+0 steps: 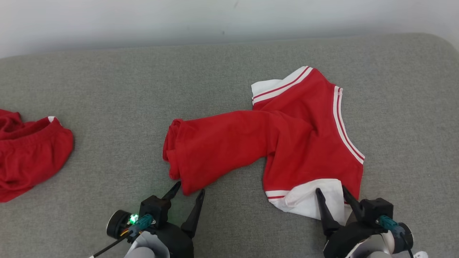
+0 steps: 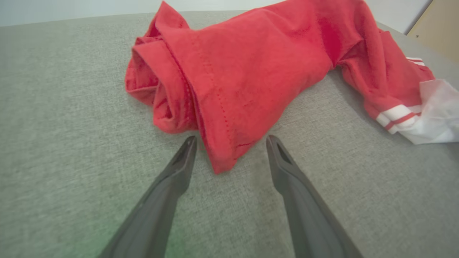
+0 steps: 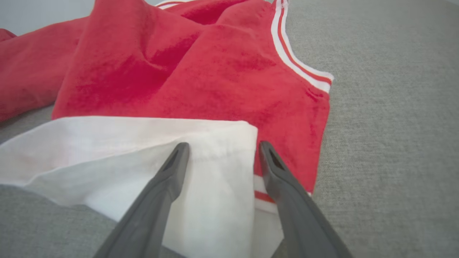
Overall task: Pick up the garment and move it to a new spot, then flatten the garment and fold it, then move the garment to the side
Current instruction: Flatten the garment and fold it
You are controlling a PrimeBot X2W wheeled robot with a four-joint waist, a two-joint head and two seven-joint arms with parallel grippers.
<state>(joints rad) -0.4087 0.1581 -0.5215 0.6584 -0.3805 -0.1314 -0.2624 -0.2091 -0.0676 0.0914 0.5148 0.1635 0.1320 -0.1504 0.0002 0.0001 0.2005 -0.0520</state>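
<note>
Left gripper point(image 1: 190, 187) and right gripper point(image 1: 330, 189), two in all, both stand spread wide with nothing held. Each points away from the robot, fingers angled low over a grey padded surface point(image 1: 107, 89).

One red jersey point(image 1: 297, 132) lies crumpled just ahead of both grippers. Its red hem end bunches in front of the left gripper point(image 2: 231, 138), and a corner of the hem sits between that gripper's two fingers. Two white sleeves show. The nearer white sleeve point(image 3: 125, 150) lies under the right gripper point(image 3: 223, 144): one finger is over the white cloth and the other at its edge, by the red-and-white trim. I cannot tell whether either finger touches. The farther white sleeve point(image 1: 267, 87) lies beyond the right gripper.

One second red garment point(image 1: 28, 157) lies heaped well off to the left gripper's outer side. Bare grey padding stretches between it and the jersey, beyond the jersey to a pale wall point(image 1: 143, 21), and outward of the right gripper.
</note>
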